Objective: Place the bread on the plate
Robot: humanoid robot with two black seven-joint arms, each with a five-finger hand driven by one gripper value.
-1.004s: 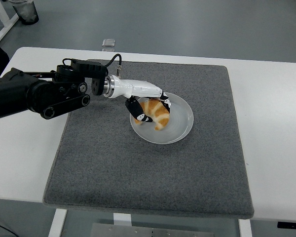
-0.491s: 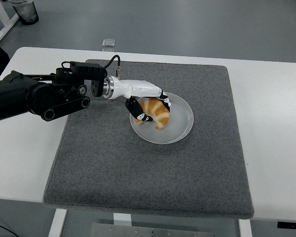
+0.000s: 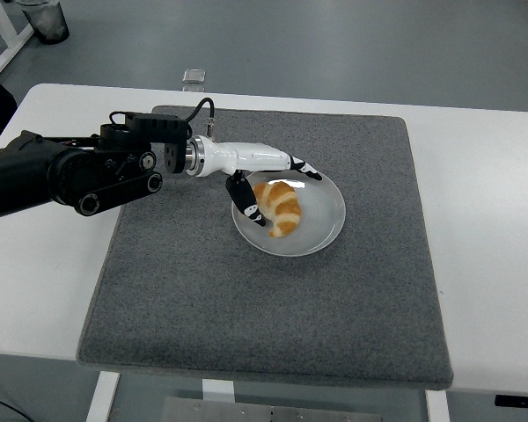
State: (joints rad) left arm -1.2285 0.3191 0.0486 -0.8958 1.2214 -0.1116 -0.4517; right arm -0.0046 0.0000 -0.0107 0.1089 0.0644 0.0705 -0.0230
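Bread (image 3: 277,206) is laid on the plate (image 3: 327,230); the hand (image 3: 268,182), at its 10 o'clock, is spread open, gripping nothing; only withdrawal is left.

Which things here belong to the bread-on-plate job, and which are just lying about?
Belong to the job:
bread, lying in the plate
plate
left hand, fingers spread around the bread

Just lying about:
grey mat under the plate
small clear object at the table's far edge
dark bin on the floor
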